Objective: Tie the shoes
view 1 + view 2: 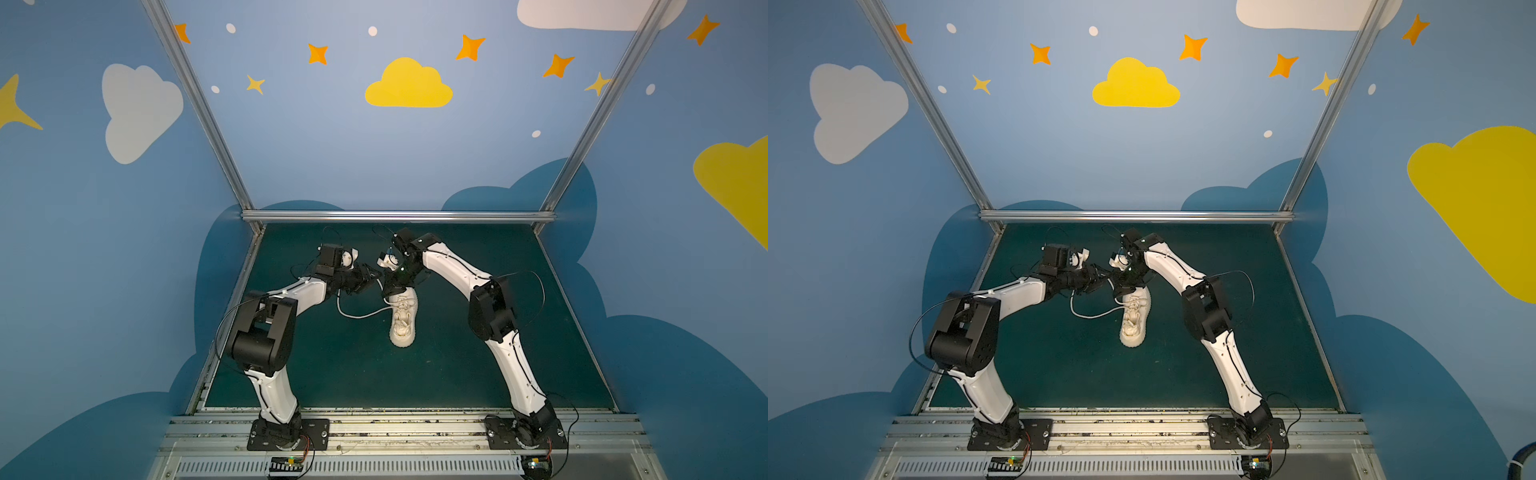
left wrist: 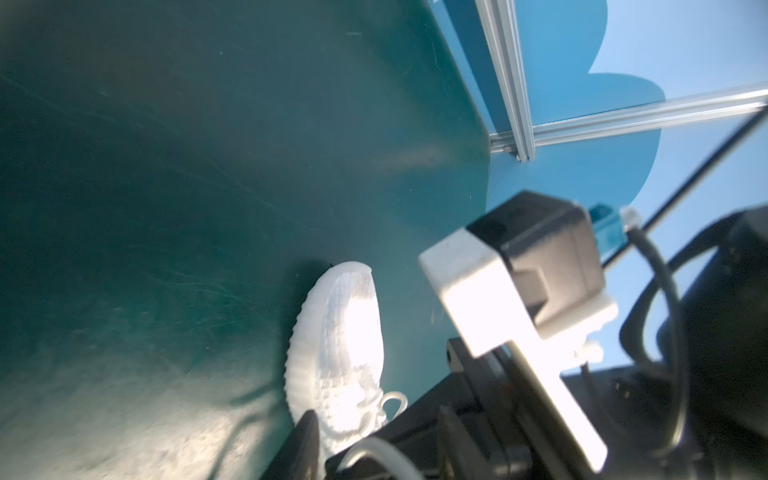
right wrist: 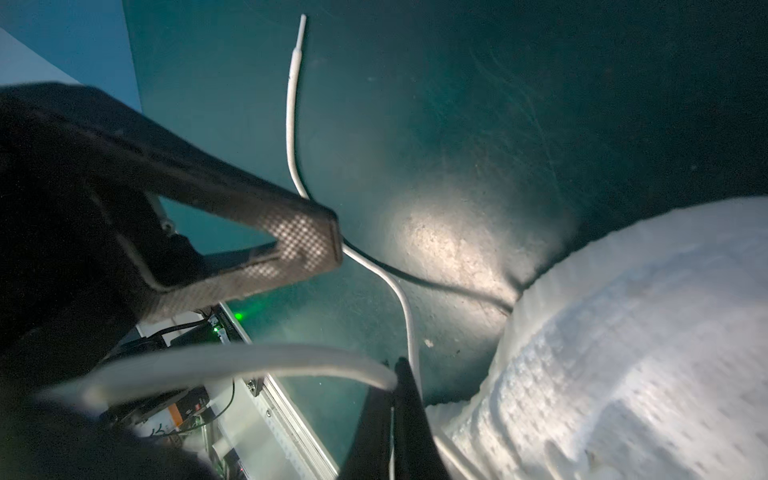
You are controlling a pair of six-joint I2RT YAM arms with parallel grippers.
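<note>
The shoe [image 1: 403, 320] is seen lying near the middle of the green mat [image 1: 332, 374], and its far end is covered by the right gripper [image 3: 400, 368], whose fingers are pressed together on one strand of the laces [image 3: 289, 124]. The left gripper [image 3: 332, 241] is held just beside it at another strand. Its tips stand apart, with a clear gap between them.

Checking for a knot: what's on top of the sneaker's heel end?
No gripper; the right one, shut on a lace, hangs over the toe end of the sneaker in both top views. It leaves the collar in plain view.
</note>
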